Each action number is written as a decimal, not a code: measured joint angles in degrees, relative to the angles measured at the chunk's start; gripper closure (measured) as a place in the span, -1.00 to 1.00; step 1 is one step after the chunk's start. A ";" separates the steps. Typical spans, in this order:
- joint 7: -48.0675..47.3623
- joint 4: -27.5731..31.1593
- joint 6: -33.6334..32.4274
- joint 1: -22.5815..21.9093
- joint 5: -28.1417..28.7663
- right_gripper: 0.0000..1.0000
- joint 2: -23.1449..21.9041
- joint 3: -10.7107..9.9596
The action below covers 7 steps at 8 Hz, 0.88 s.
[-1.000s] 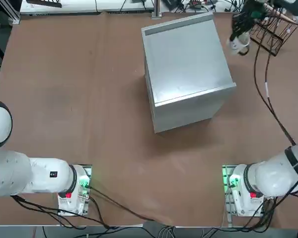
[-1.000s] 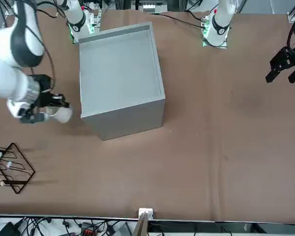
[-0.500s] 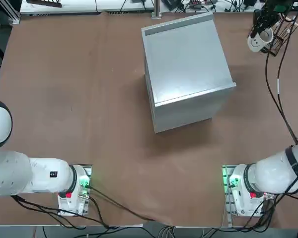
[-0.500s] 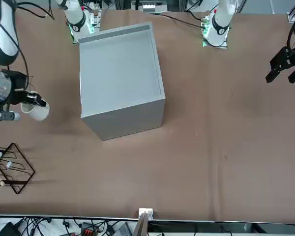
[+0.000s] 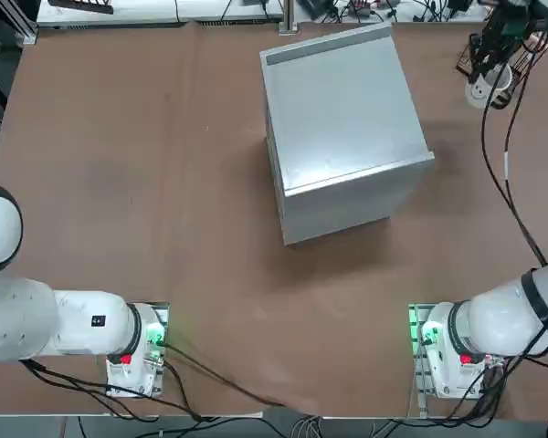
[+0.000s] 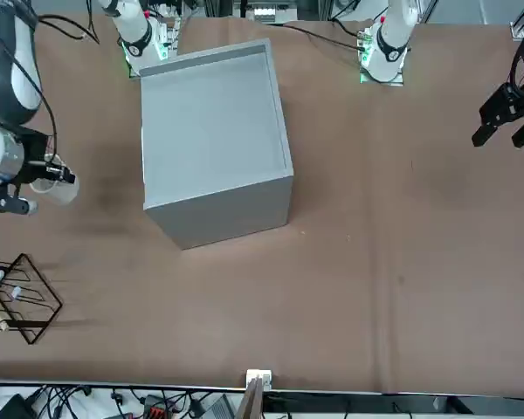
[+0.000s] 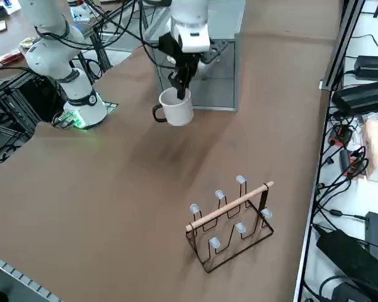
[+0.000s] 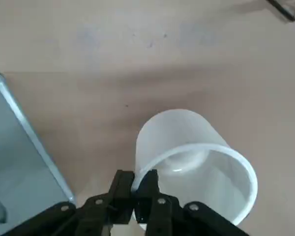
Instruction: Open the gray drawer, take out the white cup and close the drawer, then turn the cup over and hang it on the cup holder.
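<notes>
The white cup (image 7: 176, 109) hangs mouth-up above the table, handle out to one side. My right gripper (image 7: 180, 92) is shut on its rim, one finger inside and one outside, as the wrist view shows at the cup (image 8: 196, 162) and gripper (image 8: 140, 181). From overhead the cup (image 5: 487, 88) is to the right of the gray cabinet (image 5: 342, 128), whose gray drawer is pushed in flush. The cup holder (image 7: 232, 225), dark wire with a wooden rod, stands on the table further out, apart from the cup; in the front view the cup (image 6: 59, 188) is above the cup holder (image 6: 17, 298).
The gray cabinet (image 7: 223, 63) stands just behind the gripper. Cables and power boxes (image 7: 365, 94) lie past the table's edge near the holder. Brown tabletop (image 7: 113, 189) spreads between the cup and the holder.
My right gripper has carried the cup away from the cabinet's side toward the robot's right, closer to the cup holder. It stayed shut on the rim throughout.
</notes>
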State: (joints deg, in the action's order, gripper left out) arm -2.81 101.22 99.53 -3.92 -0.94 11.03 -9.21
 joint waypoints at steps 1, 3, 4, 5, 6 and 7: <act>0.00 1.91 1.77 -0.01 -0.56 0.90 0.78 0.00; 0.00 6.92 6.29 -0.12 -0.95 0.90 1.60 0.10; 0.00 9.19 8.12 -0.17 -1.09 0.90 1.58 0.19; 0.00 10.84 9.24 -0.24 -1.11 0.90 1.54 0.28; 0.04 12.79 11.15 -0.31 -1.14 0.90 1.45 0.35; 2.07 15.59 14.59 -0.35 -1.66 0.90 1.43 0.40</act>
State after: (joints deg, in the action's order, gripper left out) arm -0.75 116.81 114.12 -4.27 -2.60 12.46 -8.81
